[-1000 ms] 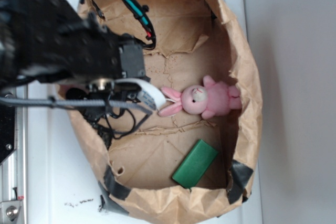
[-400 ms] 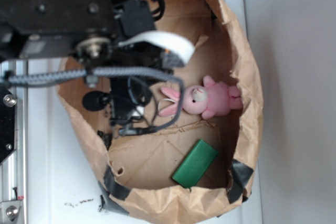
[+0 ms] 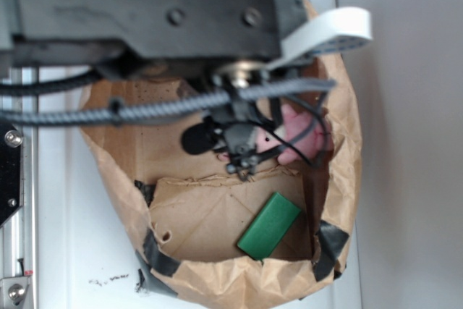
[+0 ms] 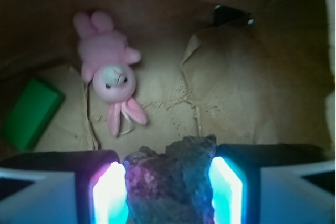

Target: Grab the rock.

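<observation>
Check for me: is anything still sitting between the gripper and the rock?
Nothing visible. In the wrist view the rock already sits between the fingers of the gripper, pressed against both pads. The pink plush bunny and green block lie apart on the paper floor beyond it.

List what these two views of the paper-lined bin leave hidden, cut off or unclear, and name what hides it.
- Rock: exterior view, hidden behind the arm; wrist view, bottom cut off by the frame edge.
- Pink bunny: exterior view, partly covered by arm and cables.
- Gripper: exterior view, jaws lost in blurred dark hardware.
</observation>
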Action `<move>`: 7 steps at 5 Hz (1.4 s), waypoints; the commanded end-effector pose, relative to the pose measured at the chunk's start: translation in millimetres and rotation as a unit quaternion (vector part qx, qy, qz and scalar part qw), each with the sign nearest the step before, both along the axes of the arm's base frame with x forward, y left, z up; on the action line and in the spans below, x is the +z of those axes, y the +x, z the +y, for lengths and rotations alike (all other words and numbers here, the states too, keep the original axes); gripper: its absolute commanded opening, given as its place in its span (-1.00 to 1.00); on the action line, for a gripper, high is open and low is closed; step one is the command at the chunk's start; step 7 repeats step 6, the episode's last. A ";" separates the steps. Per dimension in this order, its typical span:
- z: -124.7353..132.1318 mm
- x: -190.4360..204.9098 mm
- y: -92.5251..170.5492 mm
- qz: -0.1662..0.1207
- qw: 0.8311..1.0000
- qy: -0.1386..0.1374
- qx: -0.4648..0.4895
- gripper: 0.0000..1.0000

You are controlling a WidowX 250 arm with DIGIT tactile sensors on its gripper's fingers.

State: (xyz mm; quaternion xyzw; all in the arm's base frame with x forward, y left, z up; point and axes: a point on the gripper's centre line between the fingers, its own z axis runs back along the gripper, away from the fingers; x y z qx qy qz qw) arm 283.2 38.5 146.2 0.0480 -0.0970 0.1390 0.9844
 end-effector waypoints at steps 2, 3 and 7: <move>-12.5 42.7 -2.0 -0.077 0.995 -0.031 -0.053 -1.00; -18.4 48.4 -6.5 -0.101 0.988 -0.043 -0.108 -1.00; -21.0 41.4 -5.2 -0.095 0.990 -0.029 -0.101 -1.00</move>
